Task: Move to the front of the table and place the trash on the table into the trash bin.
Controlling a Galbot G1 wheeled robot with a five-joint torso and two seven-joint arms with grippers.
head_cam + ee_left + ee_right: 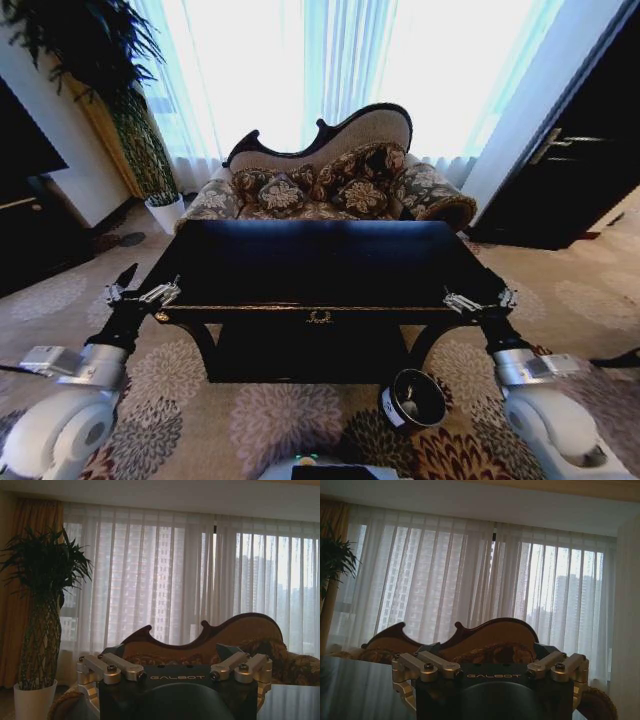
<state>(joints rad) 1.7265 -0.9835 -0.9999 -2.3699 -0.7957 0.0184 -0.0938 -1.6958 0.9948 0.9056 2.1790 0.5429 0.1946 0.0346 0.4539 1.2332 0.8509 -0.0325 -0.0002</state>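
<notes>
The glossy black table (pixel 320 262) with gold trim stands straight ahead, its front edge close to me. Its dark top shows no items, so the trash is out of view there. The small black trash bin (pixel 412 400) sits on the carpet below the table's front right corner, with pale bits inside it. My left gripper (pixel 140 286) hovers at the table's front left corner, open and holding nothing. At the front right corner my right gripper (pixel 484 299) is also open and holds nothing.
A patterned sofa (pixel 330 185) stands behind the table, in front of curtained windows (pixel 200 580). A tall plant in a white pot (pixel 165 212) is at the back left. A dark door (pixel 570 150) is on the right and dark furniture (pixel 30 230) on the left.
</notes>
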